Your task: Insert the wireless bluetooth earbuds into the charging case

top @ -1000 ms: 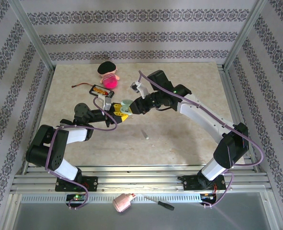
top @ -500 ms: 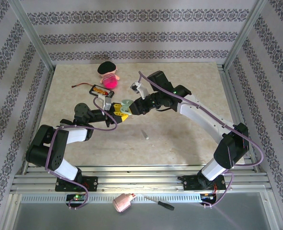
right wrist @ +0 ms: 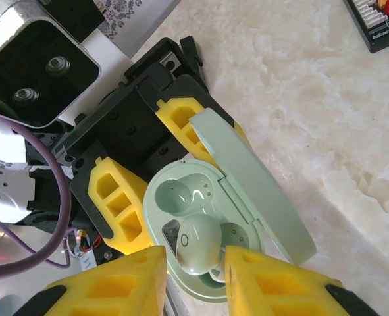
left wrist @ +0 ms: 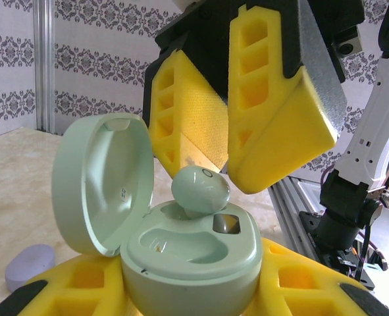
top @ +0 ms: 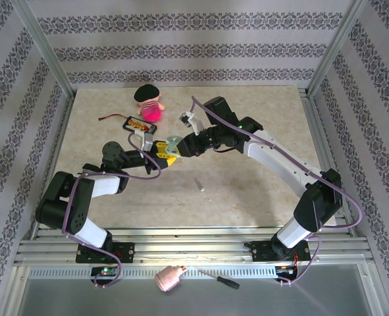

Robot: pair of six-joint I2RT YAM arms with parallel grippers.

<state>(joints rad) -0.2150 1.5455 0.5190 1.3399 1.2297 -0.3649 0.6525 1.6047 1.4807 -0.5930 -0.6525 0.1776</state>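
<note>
Mint earbud loose under right tool — on open case in left tool.

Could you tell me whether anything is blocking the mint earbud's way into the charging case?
Nothing visible does. The right gripper is open just above the mint earbud, which lies loose on top of the open charging case, whose lid is swung back clear.

Arms white with black joints; purple cables; yellow ribbed foam end effector pads.
</note>
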